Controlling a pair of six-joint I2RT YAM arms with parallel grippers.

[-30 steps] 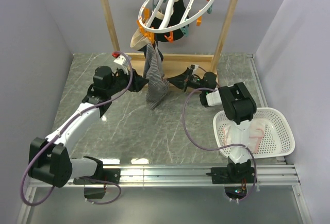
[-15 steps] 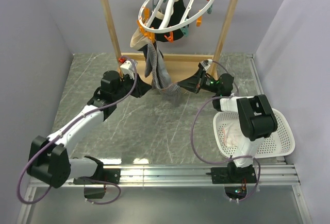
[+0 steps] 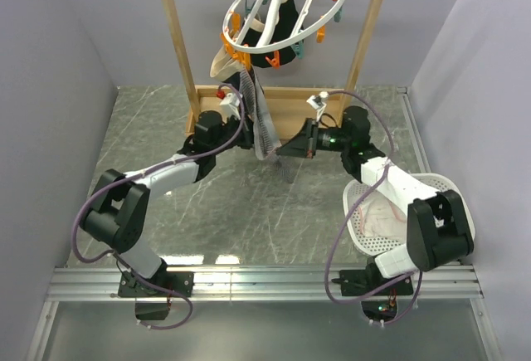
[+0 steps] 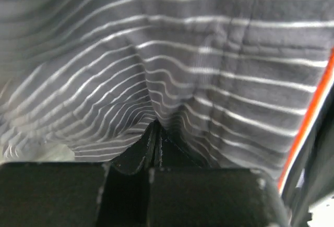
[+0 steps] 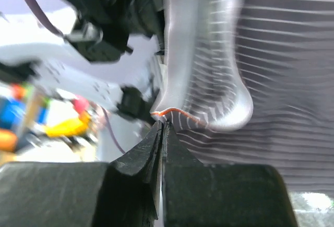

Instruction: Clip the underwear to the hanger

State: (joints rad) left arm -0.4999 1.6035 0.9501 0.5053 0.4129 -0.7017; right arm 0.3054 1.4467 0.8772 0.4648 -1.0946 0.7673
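Grey marble table (image 3: pixel 174 212) | left gripper (image 4: pixel 155 129) and right gripper (image 5: pixel 160 128) both pinching underwear (image 4: pixel 198 70) under hanger (image 3: pixel 267 12) | looks soft, floppy; I'd grab the hem, keep it taut

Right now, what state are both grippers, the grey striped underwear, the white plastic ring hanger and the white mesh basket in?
white plastic ring hanger, tilted, hooked on wooden frame.
grey striped underwear, hanging below the hanger.
left gripper, shut on the underwear.
right gripper, shut on the underwear.
white mesh basket, holding pale cloth.
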